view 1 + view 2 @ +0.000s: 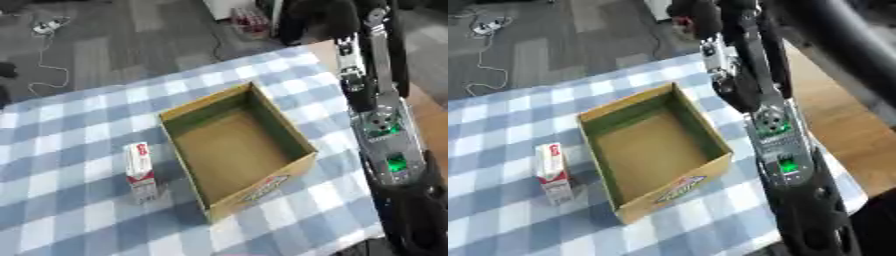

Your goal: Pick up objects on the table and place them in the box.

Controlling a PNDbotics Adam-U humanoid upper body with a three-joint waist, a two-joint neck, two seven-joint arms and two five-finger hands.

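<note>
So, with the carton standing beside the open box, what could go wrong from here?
1. The small carton stands upright and narrow; a sideways touch may tip it over.
2. It stands close to the box wall, so there is little room for fingers on that side, and the box could be pushed.
3. The right arm stretches along the box's other side; crossing over might catch the rim.

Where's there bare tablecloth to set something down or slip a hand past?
Free: the checked tablecloth left of and in front of the milk carton, and the far strip behind the open cardboard box. Crowded: the narrow gap between carton and box, and the right side, where the robot's right arm hangs.
</note>
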